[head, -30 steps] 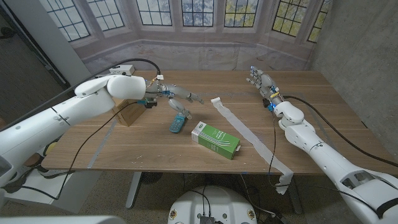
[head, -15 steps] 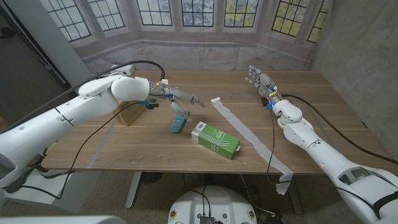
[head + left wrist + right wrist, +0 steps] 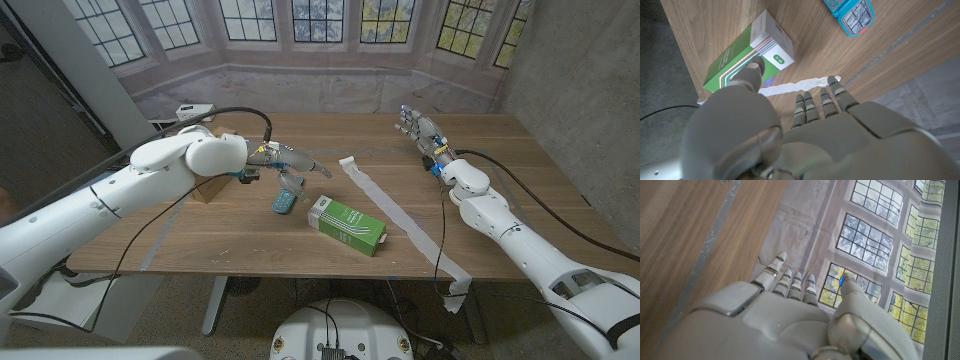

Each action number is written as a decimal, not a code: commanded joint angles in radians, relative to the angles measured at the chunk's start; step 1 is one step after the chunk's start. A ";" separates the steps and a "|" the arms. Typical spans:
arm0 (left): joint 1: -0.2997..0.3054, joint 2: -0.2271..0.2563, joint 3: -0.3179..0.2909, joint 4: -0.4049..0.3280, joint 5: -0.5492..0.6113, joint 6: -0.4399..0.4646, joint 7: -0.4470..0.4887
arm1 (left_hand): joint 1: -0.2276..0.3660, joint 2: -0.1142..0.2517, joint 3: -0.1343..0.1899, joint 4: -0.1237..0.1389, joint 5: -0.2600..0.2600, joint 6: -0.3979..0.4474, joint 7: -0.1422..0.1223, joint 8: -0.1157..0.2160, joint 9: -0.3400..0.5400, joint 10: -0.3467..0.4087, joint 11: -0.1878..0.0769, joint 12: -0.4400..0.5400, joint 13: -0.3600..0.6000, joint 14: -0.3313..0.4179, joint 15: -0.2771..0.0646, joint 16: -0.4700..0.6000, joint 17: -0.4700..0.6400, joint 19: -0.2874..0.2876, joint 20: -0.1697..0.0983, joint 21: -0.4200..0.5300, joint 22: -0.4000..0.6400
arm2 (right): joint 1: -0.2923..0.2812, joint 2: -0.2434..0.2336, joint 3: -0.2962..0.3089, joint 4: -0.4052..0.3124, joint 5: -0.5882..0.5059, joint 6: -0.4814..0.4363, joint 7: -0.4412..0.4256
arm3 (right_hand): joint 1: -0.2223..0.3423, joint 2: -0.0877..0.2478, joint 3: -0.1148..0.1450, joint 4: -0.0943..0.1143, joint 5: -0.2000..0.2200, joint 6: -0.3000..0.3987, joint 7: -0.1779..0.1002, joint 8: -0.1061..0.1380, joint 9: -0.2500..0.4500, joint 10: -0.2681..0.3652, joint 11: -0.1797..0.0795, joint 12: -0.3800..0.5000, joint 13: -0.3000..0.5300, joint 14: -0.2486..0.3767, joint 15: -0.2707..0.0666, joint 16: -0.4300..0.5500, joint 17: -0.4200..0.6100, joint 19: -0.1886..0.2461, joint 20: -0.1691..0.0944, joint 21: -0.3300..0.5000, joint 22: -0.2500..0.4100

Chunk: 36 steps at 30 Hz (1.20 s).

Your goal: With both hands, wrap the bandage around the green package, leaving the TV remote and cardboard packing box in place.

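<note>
A wooden table (image 3: 250,235) seen from above. The green package (image 3: 346,224), a closed box, lies near the front middle. A white bandage (image 3: 400,215) runs in a long strip from just behind the package, past its right end and over the front edge. The blue TV remote (image 3: 283,202) lies to the package's left. The left hand (image 3: 290,163) hovers above the remote, fingers spread, holding nothing. The cardboard packing box (image 3: 210,188) is mostly hidden behind that arm. The right hand (image 3: 415,127) is raised at far right, fingers extended and empty

A wooden table (image 3: 520,190) stands before a bay of leaded windows (image 3: 318,20).
</note>
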 commanded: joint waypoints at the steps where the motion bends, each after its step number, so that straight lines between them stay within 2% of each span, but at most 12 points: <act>1: 0.091 0.016 -0.028 -0.090 0.087 0.095 0.042 | 0.002 -0.011 -0.008 0.004 -0.002 0.008 0.008 0.001 0.002 0.004 0.007 0.012 0.006 0.014 0.001 0.005 0.002 0.013 -0.001 0.006 0.002 | -0.005 -0.014 -0.006 -0.004 -0.003 -0.014 0.015 | 0.013 0.000 -0.001 -0.006 -0.003 -0.003 0.003 -0.001 0.003 0.001 0.008 0.002 0.002 0.002 0.001 0.005 0.004 0.007 -0.040 -0.002 0.002; 10: 0.156 0.023 -0.045 -0.147 0.141 0.173 0.079 | -0.013 -0.021 -0.023 0.012 -0.004 0.022 0.022 0.003 0.004 0.003 0.017 0.023 0.017 0.019 0.009 0.005 0.004 0.012 0.007 0.006 0.003 | -0.002 -0.021 -0.012 -0.004 -0.007 -0.024 0.025 | 0.013 -0.001 -0.002 -0.008 -0.003 -0.005 0.004 -0.001 0.003 0.001 0.009 0.003 0.002 0.001 0.004 0.005 0.004 0.006 -0.039 -0.002 0.002; 28: 0.161 -0.008 -0.010 -0.171 0.207 0.210 0.039 | -0.041 -0.044 -0.051 0.021 -0.002 0.030 0.029 0.001 0.006 -0.011 0.026 0.036 0.034 0.017 0.021 0.003 0.008 0.004 0.016 0.005 0.005 | -0.039 -0.038 -0.004 -0.024 0.004 -0.027 0.024 | 0.014 -0.001 -0.003 -0.010 -0.003 -0.008 0.005 -0.001 0.003 0.000 0.008 0.002 0.002 0.001 0.005 0.005 0.004 0.006 -0.037 -0.003 0.002; 36: 0.184 -0.014 0.001 -0.178 0.256 0.223 0.054 | -0.047 -0.049 -0.059 0.022 0.001 0.037 0.030 0.002 0.007 -0.002 0.025 0.049 0.042 0.029 0.020 0.007 0.010 0.010 0.015 0.008 0.005 | -0.046 -0.039 -0.004 -0.027 0.002 -0.024 0.022 | 0.015 -0.002 -0.004 -0.011 -0.003 -0.009 0.006 -0.001 0.003 0.000 0.007 0.002 0.002 0.002 0.006 0.004 0.004 0.006 -0.036 -0.003 0.002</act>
